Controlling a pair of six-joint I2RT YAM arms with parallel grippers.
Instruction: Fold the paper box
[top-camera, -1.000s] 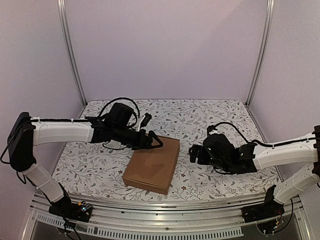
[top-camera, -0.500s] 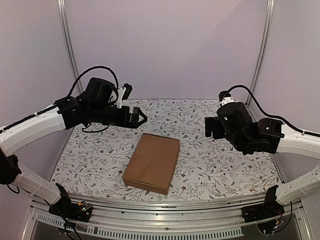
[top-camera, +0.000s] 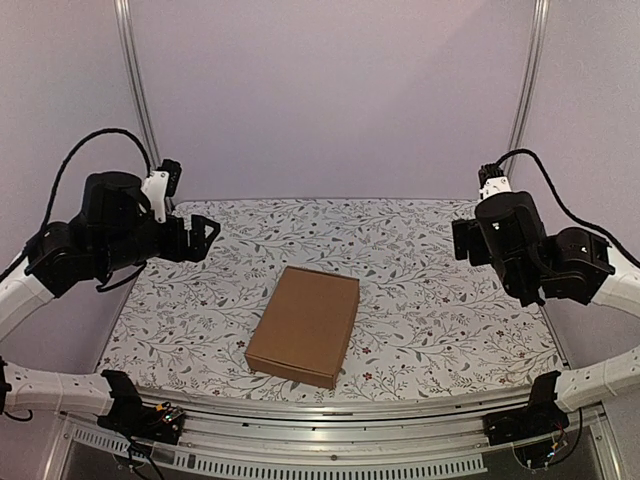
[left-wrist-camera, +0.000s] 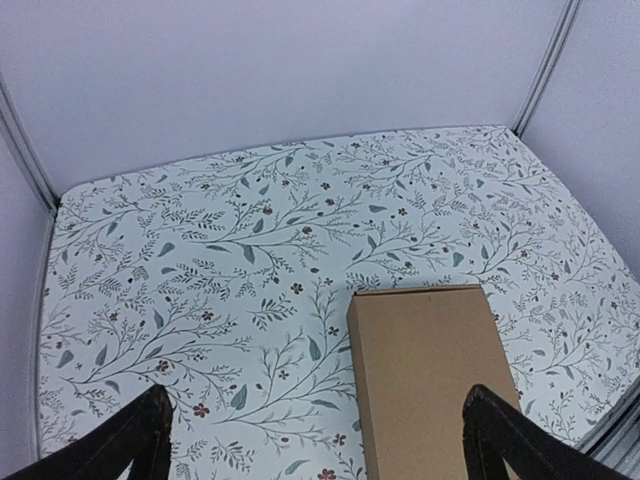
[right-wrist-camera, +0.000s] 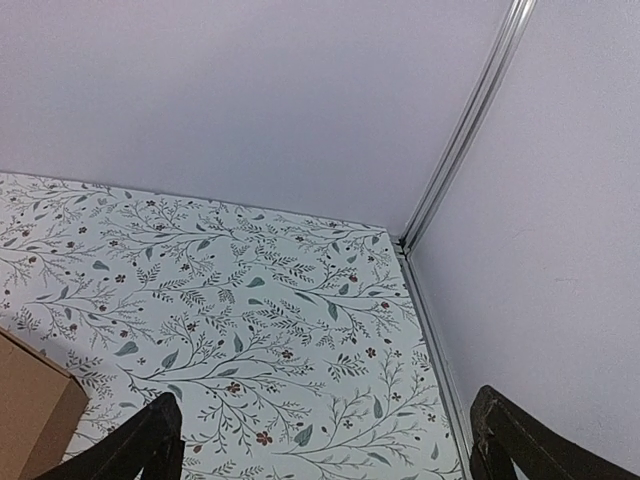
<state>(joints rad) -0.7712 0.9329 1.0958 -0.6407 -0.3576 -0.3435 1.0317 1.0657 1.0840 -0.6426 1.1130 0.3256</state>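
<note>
Folding looks finished — the plain brown cardboard paper box (top-camera: 303, 325) lies closed at the middle of the floral tabletop (top-camera: 420, 320); left gripper (top-camera: 203, 237) and right gripper (top-camera: 462, 243) hang well out to either side of it — jaws wide, empty.

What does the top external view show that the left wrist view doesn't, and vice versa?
Only top external: the left gripper and right gripper raised to either side, open and clear of the paper box, plus the box's whole outline. Only left wrist: its own fingers up close, spread and holding nothing; the box's near end is cut off. Both: the closed box lying flat on the floral tablecloth, untouched.
</note>
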